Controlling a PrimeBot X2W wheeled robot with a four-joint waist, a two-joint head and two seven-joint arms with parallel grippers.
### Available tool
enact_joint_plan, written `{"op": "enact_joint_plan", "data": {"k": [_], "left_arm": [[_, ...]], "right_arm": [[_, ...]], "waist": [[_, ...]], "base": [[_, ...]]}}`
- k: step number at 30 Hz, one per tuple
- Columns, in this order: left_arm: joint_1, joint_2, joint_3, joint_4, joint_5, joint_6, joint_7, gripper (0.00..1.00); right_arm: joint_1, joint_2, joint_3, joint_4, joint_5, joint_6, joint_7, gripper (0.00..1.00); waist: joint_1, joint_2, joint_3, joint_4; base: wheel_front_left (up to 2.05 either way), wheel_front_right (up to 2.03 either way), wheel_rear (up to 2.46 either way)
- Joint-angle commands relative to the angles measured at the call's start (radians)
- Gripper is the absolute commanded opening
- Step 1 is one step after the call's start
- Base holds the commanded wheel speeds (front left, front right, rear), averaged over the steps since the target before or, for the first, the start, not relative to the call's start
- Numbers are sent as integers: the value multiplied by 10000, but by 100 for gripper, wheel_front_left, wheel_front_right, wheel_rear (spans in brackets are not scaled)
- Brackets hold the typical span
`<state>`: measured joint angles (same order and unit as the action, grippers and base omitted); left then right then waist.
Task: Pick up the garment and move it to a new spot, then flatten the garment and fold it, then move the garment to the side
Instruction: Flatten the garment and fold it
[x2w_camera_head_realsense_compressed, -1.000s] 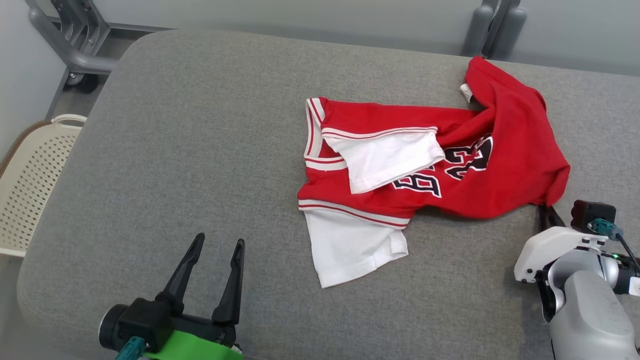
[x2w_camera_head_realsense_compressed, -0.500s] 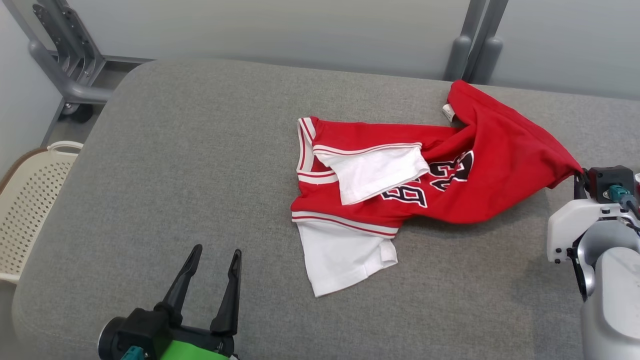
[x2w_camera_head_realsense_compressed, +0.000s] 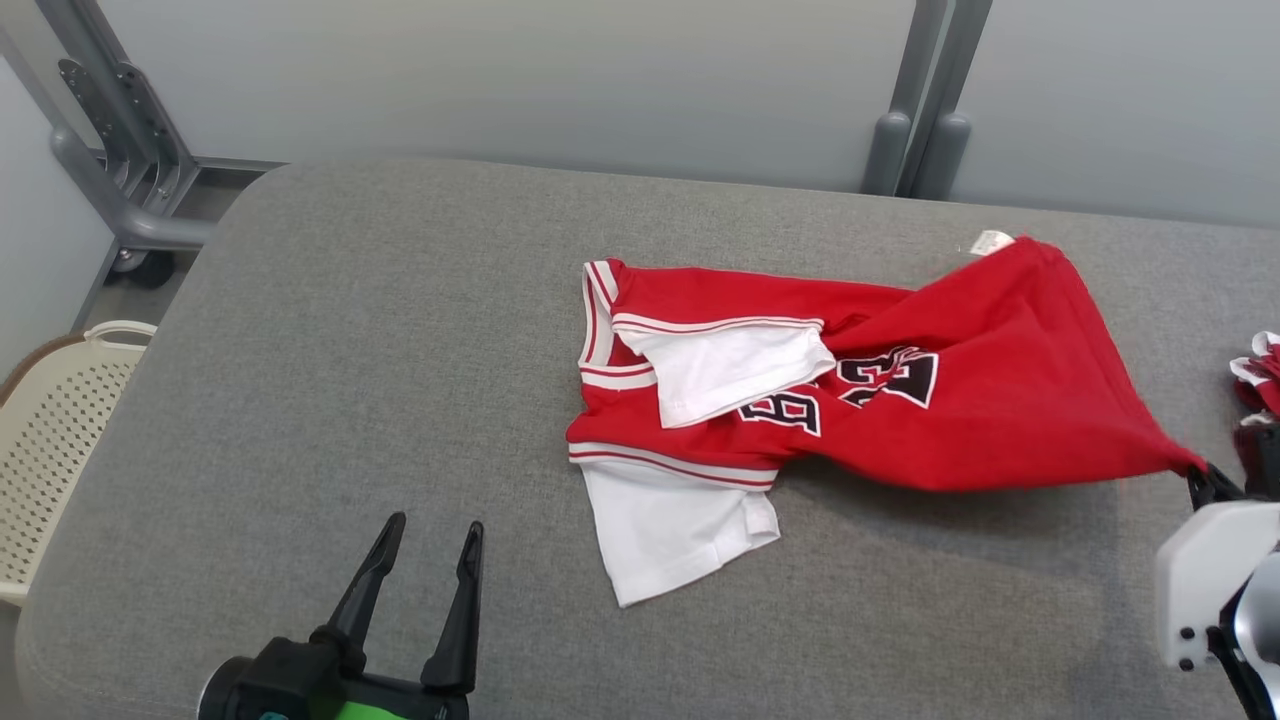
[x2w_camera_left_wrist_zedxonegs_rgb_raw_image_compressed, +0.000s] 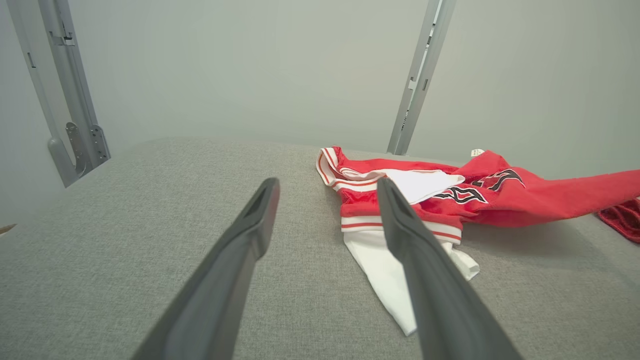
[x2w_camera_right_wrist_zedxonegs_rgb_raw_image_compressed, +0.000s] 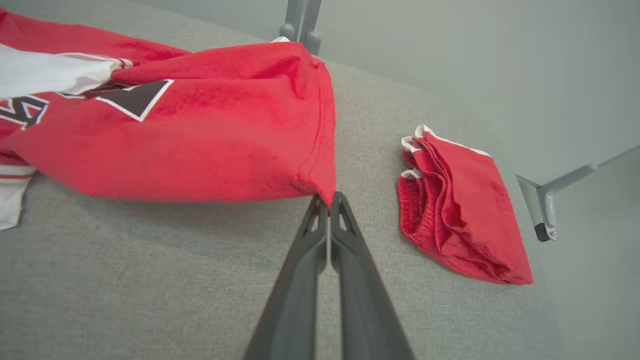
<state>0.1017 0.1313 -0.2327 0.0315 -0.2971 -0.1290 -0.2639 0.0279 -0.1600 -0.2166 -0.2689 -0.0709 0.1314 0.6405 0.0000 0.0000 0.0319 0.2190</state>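
Note:
A red jersey (x2w_camera_head_realsense_compressed: 960, 410) with white sleeves and dark lettering lies crumpled on the grey padded table (x2w_camera_head_realsense_compressed: 350, 330), right of centre. Its right corner is lifted off the surface and stretched toward my right gripper (x2w_camera_head_realsense_compressed: 1196, 476), which is shut on the hem (x2w_camera_right_wrist_zedxonegs_rgb_raw_image_compressed: 327, 192). In the left wrist view the jersey (x2w_camera_left_wrist_zedxonegs_rgb_raw_image_compressed: 505, 195) lies ahead and to the right. My left gripper (x2w_camera_head_realsense_compressed: 430, 535) stands open near the front edge, left of the jersey, with nothing between its fingers (x2w_camera_left_wrist_zedxonegs_rgb_raw_image_compressed: 400, 235).
A folded red garment (x2w_camera_right_wrist_zedxonegs_rgb_raw_image_compressed: 460, 200) lies on the table just right of the held corner, its edge at the far right (x2w_camera_head_realsense_compressed: 1262, 372). A cream perforated basket (x2w_camera_head_realsense_compressed: 50, 420) stands beside the table's left edge. Grey metal frame posts (x2w_camera_head_realsense_compressed: 915, 110) rise behind.
My right gripper has pulled the jersey's corner rightward and up, stretching the red body out. The head camera has tilted, shifting the whole picture. The left gripper stays put.

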Motion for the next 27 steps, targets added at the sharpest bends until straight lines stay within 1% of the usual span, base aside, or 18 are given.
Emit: {"op": "enact_joint_plan", "data": {"k": [1, 4, 7, 9, 11, 15, 18, 19, 23, 27], "left_arm": [[95, 31, -23, -34, 7, -24, -4, 100], [139, 28, -6, -55, -10, -24, -4, 100], [133, 62, -40, -68, -15, -24, -3, 100], [51, 67, -66, -96, -9, -24, -3, 100], [-112, 66, -122, -115, -3, -24, -3, 100], [-384, 103, -317, -116, -40, -24, -3, 100], [-613, 75, -435, -95, -65, -24, -3, 100], [-613, 75, -435, -95, -65, -24, -3, 100], [-873, 16, -573, -35, -81, -24, -3, 100], [-1096, -60, -759, -6, -113, -24, -3, 100]], "right_arm": [[331, -18, -75, -434, 231, -16, 383, 0], [453, -129, -269, -1028, 631, -16, 763, 0], [-127, -597, -162, -702, 1010, -16, 896, 0], [-710, -980, 53, -59, 1284, -16, 957, 0], [-1395, -1383, 391, 867, 1650, -16, 1069, 0], [-3034, -2115, 1106, 2852, 2169, -16, 935, 0], [-4229, -2429, 1725, 4224, 2372, -11, 760, 0], [-4229, -2429, 1725, 4224, 2372, -11, 760, 0], [-5513, -2703, 2416, 5808, 2283, -13, 438, 0], [-6294, -2802, 2679, 7138, 2193, -13, -41, 0]], "waist": [[0, 0, -4, 28], [0, 0, 42, 18], [0, 0, 141, 1], [0, 0, 250, 9], [0, 0, 393, 57], [0, 0, 727, 327], [0, 0, 1095, 611], [0, 0, 1095, 611], [0, 0, 1533, 1054], [0, 0, 1811, 1448]], "base": [[0, 0, 0], [0, 0, 0], [0, 0, 0], [0, 0, 0], [0, 0, 0], [0, 0, 0], [0, 0, 0], [0, 0, 0], [0, 0, 0], [0, 0, 0]]}}
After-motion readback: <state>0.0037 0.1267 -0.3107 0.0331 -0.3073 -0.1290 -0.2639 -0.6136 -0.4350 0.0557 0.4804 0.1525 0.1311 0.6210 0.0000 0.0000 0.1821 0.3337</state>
